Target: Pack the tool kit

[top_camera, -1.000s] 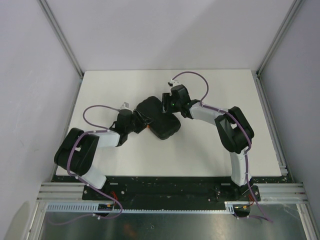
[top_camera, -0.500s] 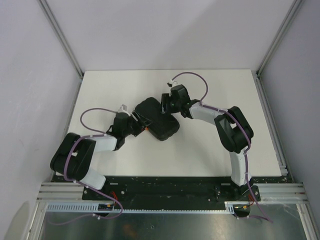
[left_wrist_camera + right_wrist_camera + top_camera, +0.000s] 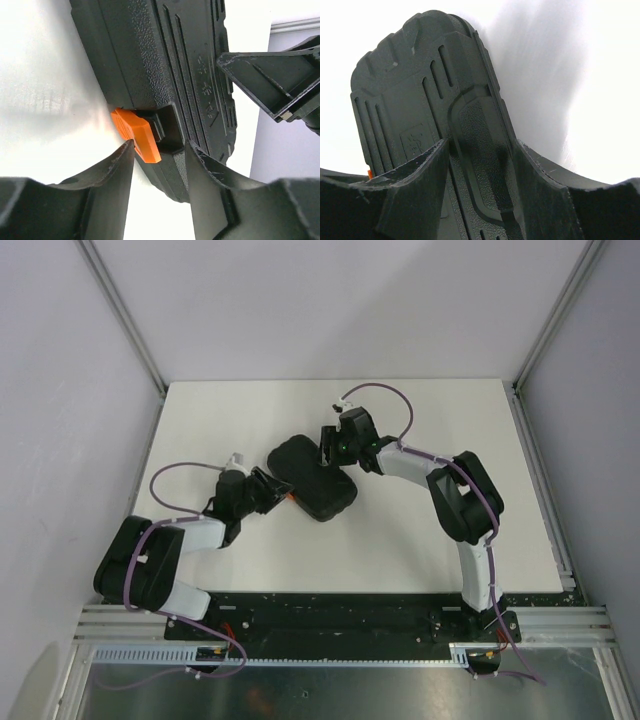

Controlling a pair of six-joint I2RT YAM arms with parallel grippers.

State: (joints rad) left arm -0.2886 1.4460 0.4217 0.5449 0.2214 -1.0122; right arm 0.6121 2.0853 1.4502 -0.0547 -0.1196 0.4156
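Note:
The tool kit (image 3: 312, 480) is a black ribbed case lying closed on the white table; its small hand tools are out of view. An orange latch (image 3: 136, 129) sticks out of its near-left edge. My left gripper (image 3: 160, 144) is open, its fingers straddling the case's edge just below the latch, and the left fingertip touches the latch. In the top view the left gripper (image 3: 277, 492) sits at the case's left side. My right gripper (image 3: 481, 142) is clamped across the far edge of the case (image 3: 410, 80), shown from above at the case's back (image 3: 330, 445).
The white table (image 3: 440, 410) is ringed by grey walls and aluminium posts. In the left wrist view the right gripper's finger (image 3: 270, 85) reaches over the far side of the case. The arm bases stand at the near edge.
My left arm has drawn back toward the left and near side, staying by the case's latch edge. The case has shifted slightly left. The right gripper has stayed on the case.

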